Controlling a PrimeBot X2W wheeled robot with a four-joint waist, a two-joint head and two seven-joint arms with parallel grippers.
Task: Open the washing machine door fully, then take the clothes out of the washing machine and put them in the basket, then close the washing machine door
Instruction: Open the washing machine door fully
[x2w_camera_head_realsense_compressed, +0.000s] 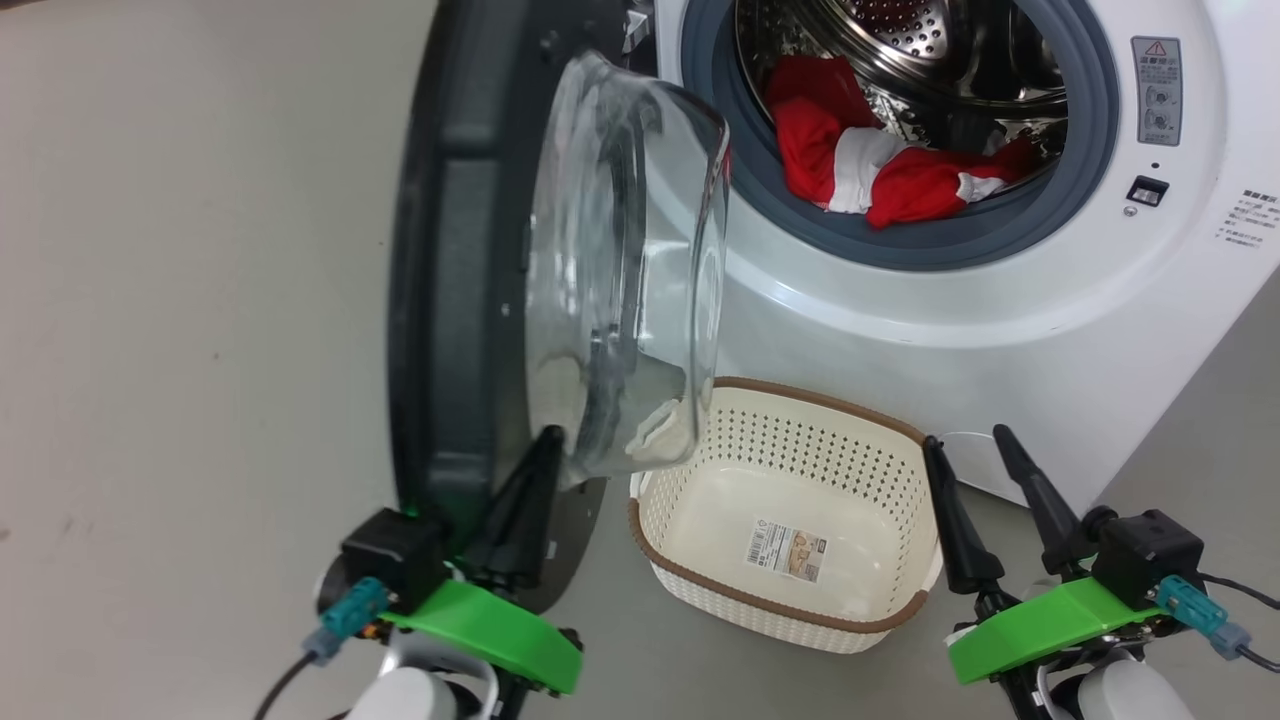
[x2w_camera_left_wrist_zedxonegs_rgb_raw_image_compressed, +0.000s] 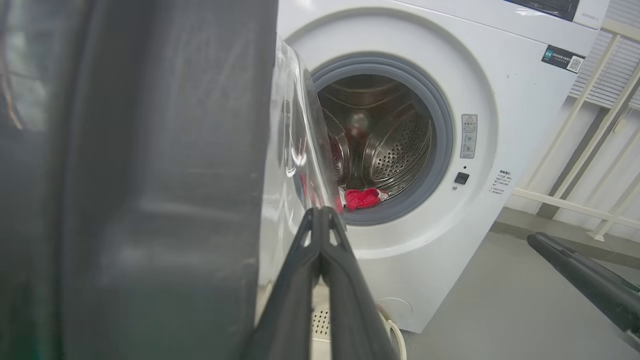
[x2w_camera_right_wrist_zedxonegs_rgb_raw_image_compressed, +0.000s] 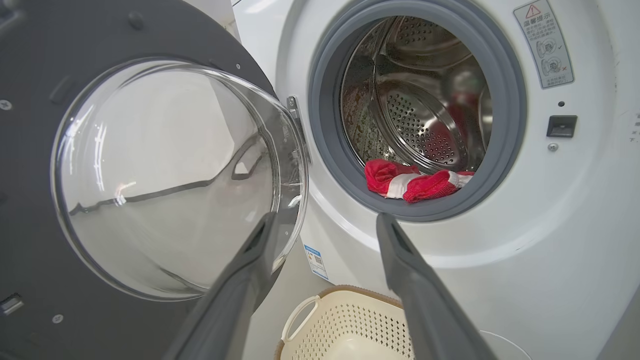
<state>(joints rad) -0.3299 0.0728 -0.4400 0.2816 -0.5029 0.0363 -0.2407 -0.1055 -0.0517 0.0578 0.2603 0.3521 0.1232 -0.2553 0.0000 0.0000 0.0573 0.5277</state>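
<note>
Floor (x2w_camera_head_realsense_compressed: 180, 300): smooth pale grey with faint scuffs, carrying everything here. The white washing machine (x2w_camera_head_realsense_compressed: 1000, 330) stands at the far right of it. Past the machine's right side, in the left wrist view, are a white railing (x2w_camera_left_wrist_zedxonegs_rgb_raw_image_compressed: 575, 150) and a slatted panel (x2w_camera_left_wrist_zedxonegs_rgb_raw_image_compressed: 617, 55). The washing machine door (x2w_camera_head_realsense_compressed: 450, 250) is swung well out to the left, nearly edge-on from the head, its glass bowl (x2w_camera_head_realsense_compressed: 620, 270) bulging toward the opening. The clothes (x2w_camera_head_realsense_compressed: 880, 170), red with white panels, lie at the front lip of the steel drum (x2w_camera_right_wrist_zedxonegs_rgb_raw_image_compressed: 425, 125), against the grey rubber ring (x2w_camera_head_realsense_compressed: 900, 250). The basket (x2w_camera_head_realsense_compressed: 800, 445) sits on the floor just before the machine, under the opening and beside the door's lower edge, with a sticker (x2w_camera_head_realsense_compressed: 787, 550) on its bottom. Left gripper (x2w_camera_head_realsense_compressed: 550, 440): fingers pressed together, empty, tips up by the door's lower rim; whether they touch it cannot be judged. Right gripper (x2w_camera_head_realsense_compressed: 966, 437): fingers spread wide, holding nothing, just right of the basket. Hidden or unclear: the glass bowl overlaps the basket's far left corner in the head view. The door rim blocks the left half of the left wrist view. The machine's top and right side are cut off. The number of garments in the heap cannot be told. The print on the warning label (x2w_camera_head_realsense_compressed: 1157, 90) is too small to read.
</note>
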